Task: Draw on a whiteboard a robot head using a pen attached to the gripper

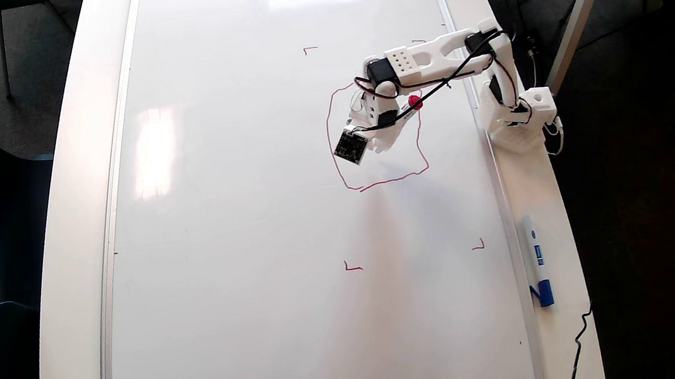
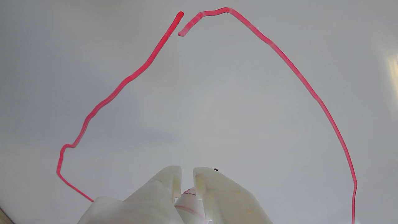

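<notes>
The whiteboard [image 1: 252,224] covers most of the table and fills the wrist view [image 2: 217,109]. On it is the robot head [image 1: 330,139], which shows as a wobbly red rounded-square outline. In the wrist view the robot head [image 2: 298,74] has a small gap where its two line ends nearly meet at the top. My gripper [image 1: 379,140] hangs over the inside of the outline, shut on the pen [image 1: 415,102], whose red cap sticks out behind it. In the wrist view the two white fingers of the gripper [image 2: 187,174] clamp the pen [image 2: 186,205]. The pen's tip is hidden.
Small red corner marks [image 1: 353,268] [image 1: 479,246] [image 1: 310,49] sit around the drawing. A white marker with a blue cap [image 1: 536,262] lies on the table edge right of the board. The arm's base [image 1: 517,124] stands at the board's right edge, and a black cable [image 1: 578,346] trails below.
</notes>
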Robot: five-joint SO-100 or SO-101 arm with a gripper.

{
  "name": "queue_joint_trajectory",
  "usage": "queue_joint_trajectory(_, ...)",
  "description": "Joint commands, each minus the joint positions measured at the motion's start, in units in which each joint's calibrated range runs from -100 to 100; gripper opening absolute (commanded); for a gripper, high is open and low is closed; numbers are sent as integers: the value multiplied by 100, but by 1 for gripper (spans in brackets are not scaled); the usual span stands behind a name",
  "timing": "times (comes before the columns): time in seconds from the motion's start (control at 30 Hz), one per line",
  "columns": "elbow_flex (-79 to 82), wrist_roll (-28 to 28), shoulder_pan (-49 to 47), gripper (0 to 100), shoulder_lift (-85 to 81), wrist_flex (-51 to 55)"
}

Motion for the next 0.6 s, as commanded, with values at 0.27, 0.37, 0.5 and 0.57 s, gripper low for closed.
queue_joint_trajectory(0.27, -11, 21, -67, 1, -278, -84)
queue_joint_trajectory(0.37, -20, 21, -163, 1, -169, -180)
queue_joint_trajectory(0.5, -102, 21, -170, 1, 108, -206)
queue_joint_trajectory(0.57, -102, 15, -170, 1, 183, -302)
